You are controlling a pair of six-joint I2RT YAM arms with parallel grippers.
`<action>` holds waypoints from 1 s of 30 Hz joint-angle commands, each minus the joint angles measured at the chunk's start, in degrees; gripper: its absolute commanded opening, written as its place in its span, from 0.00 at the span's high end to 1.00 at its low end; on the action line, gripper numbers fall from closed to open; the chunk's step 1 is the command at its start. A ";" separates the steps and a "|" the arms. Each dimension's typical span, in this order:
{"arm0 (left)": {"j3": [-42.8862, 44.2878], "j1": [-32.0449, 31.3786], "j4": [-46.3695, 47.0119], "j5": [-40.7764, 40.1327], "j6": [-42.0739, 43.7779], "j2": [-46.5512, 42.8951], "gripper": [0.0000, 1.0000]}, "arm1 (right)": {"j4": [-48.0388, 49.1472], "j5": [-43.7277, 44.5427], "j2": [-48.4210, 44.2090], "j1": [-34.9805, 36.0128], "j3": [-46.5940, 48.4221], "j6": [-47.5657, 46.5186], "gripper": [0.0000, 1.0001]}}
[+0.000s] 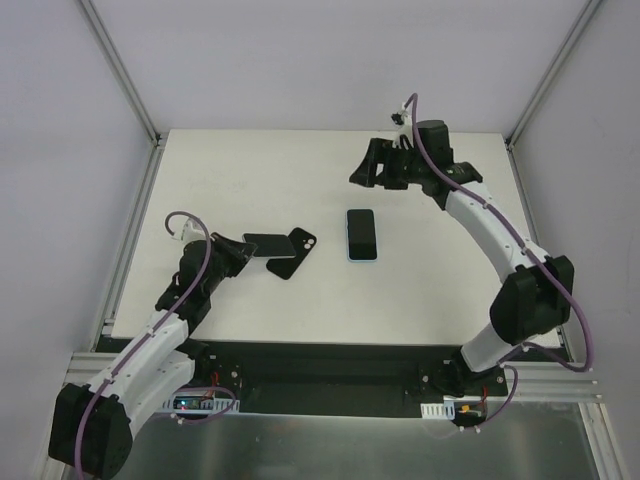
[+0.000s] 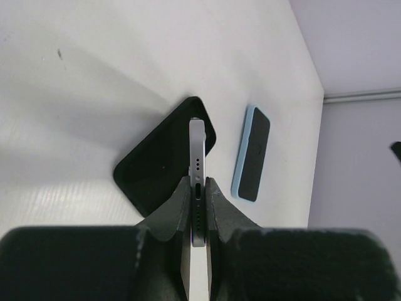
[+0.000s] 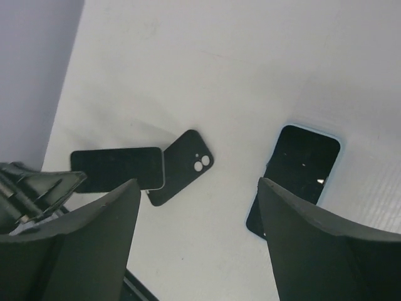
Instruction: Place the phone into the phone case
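The white table (image 1: 250,160) has three things on or above it, all gathered in its middle band: two phones and one case.

The left gripper (image 1: 245,246) is clamped on one end of the phone (image 1: 266,243). Its two fingers (image 2: 178,207) press the phone's front and back, and the bottom edge with the port faces the wrist camera. The phone's dark face is turned upward. Its free end reaches over the left part of the black phone case (image 1: 297,258), which lies flat on the table with its camera cutout toward the far side. Whether phone and case touch cannot be told.

The second phone (image 1: 361,234) lies screen up in a light blue case. It sits just right of the black case, apart from it, with its long sides running toward the far and near edges.

The right gripper (image 3: 198,185) hangs with its jaws spread wide and nothing between them. It is above the table beyond the blue-cased phone, toward the far right corner.

White surface runs from the three things to the far edge, and a wide strip runs to the left edge beside the left arm. A narrower band separates the black case from the near edge. On the right, the space between the blue-cased phone and the right edge is crossed overhead by the right arm. Metal frame posts rise at the two far corners.
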 commanded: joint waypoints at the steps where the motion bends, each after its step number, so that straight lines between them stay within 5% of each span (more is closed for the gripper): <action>1: -1.38 -2.42 11.51 -8.36 -0.97 -0.42 1.00 | 1.04 9.50 7.41 1.81 1.35 6.56 0.26; 5: -2.96 -3.48 12.82 -9.78 -1.84 0.99 1.00 | -2.48 14.51 15.85 4.89 6.27 6.74 0.67; 8: -4.37 -4.71 13.88 -12.32 -1.84 1.25 1.00 | -2.48 16.53 20.86 7.87 8.73 6.22 0.75; 30: -9.47 -7.96 10.03 -10.31 -10.28 4.95 0.96 | -8.72 19.97 40.65 16.85 21.04 6.03 0.80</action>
